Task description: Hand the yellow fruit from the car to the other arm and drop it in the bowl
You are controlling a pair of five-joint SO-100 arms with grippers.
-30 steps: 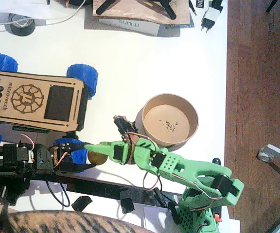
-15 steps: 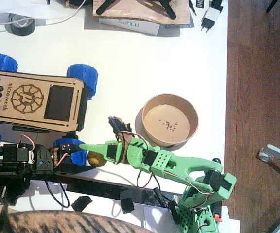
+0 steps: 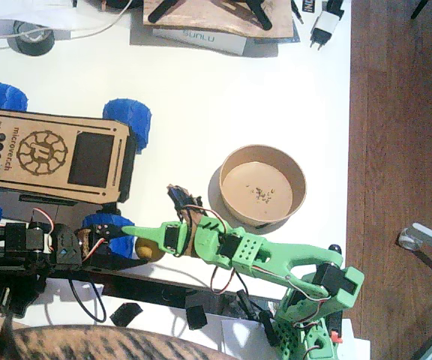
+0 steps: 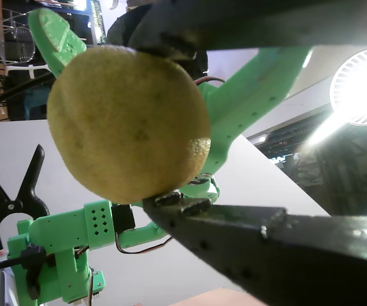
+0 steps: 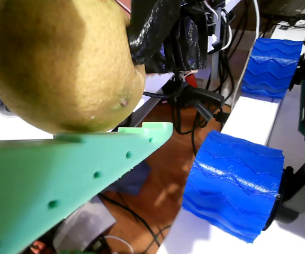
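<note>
White tabletop: left gripper (image 3: 100,241) (black) pinches the yellow fruit (image 3: 148,245); right gripper (image 3: 142,238), green, brackets it, grip uncertain.

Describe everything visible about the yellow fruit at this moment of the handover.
The yellow fruit is a small, rounded, dull-yellow, lemon-like fruit with finely pitted skin and a few faint brown specks. In one wrist view it sits clamped between the black jaws of the left gripper. In the other it rests against the flat green finger of the right gripper, a black jaw pressing its upper side. In the fixed view it hangs near the table's front edge, beside the car's blue wheel, left of the bowl.
</note>
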